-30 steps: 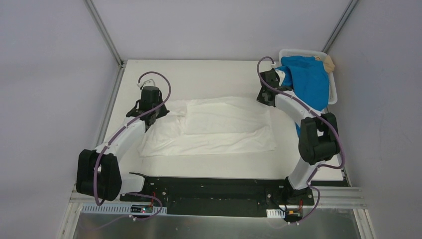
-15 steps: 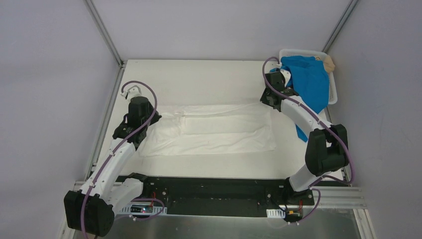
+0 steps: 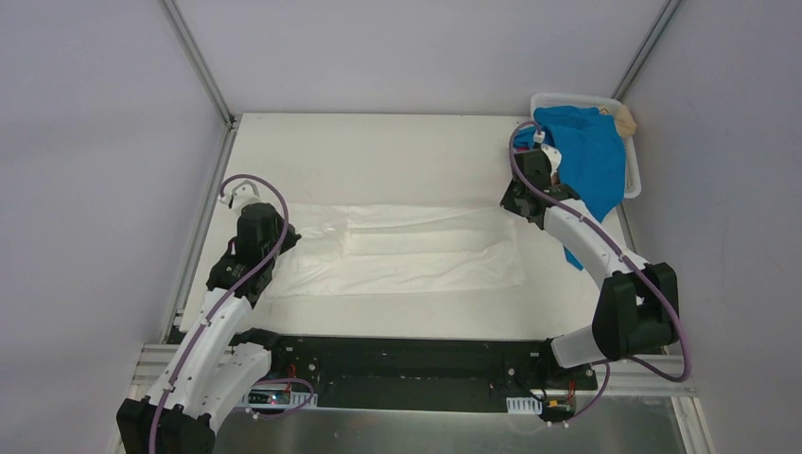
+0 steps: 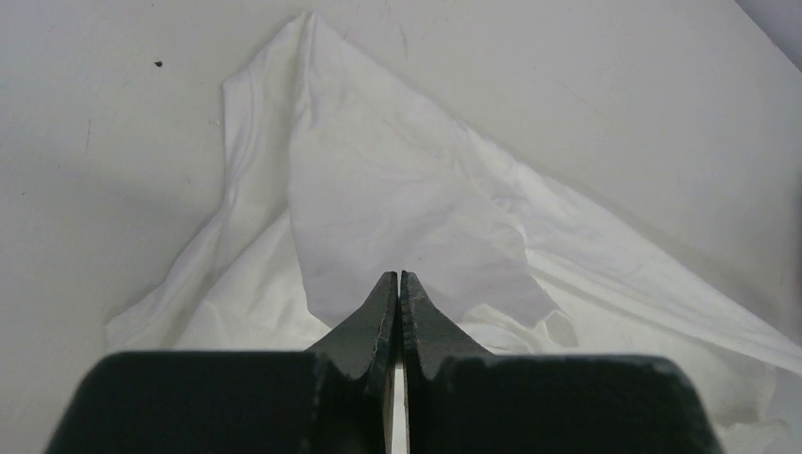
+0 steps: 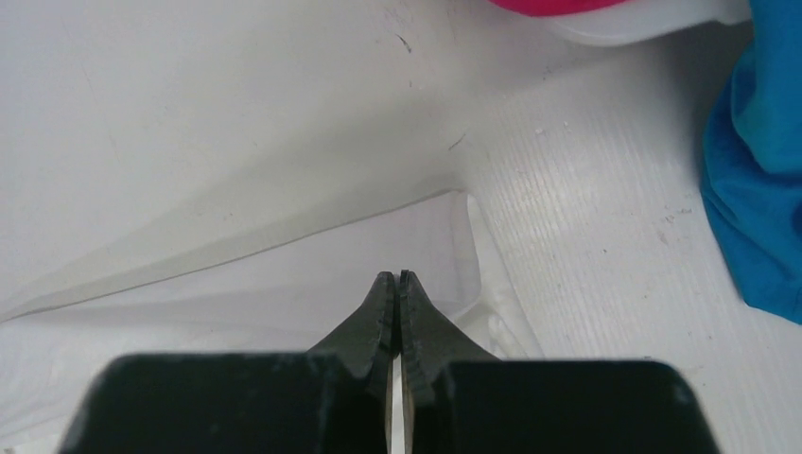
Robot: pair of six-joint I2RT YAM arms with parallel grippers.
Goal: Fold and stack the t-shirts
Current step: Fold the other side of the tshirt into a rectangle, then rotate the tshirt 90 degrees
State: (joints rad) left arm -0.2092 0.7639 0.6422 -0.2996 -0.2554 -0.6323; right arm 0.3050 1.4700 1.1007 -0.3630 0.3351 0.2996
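White tee (image 3: 416, 248) spread on table (image 3: 378, 161), part-folded. Left gripper (image 4: 398, 284) and right gripper (image 5: 398, 282) each closed on an end, cloth taut between. Folding step, I'd judge; next needs a crosswise fold, ends brought together.

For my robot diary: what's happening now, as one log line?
left gripper: shut on white t-shirt | right gripper: shut on it too | blue t-shirt: draped over basket

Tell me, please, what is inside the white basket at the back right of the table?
A bright blue t-shirt fills the basket and spills over its near rim; tan cloth peeks out at the far corner, magenta-pink cloth at one edge. Anything beneath them is covered.
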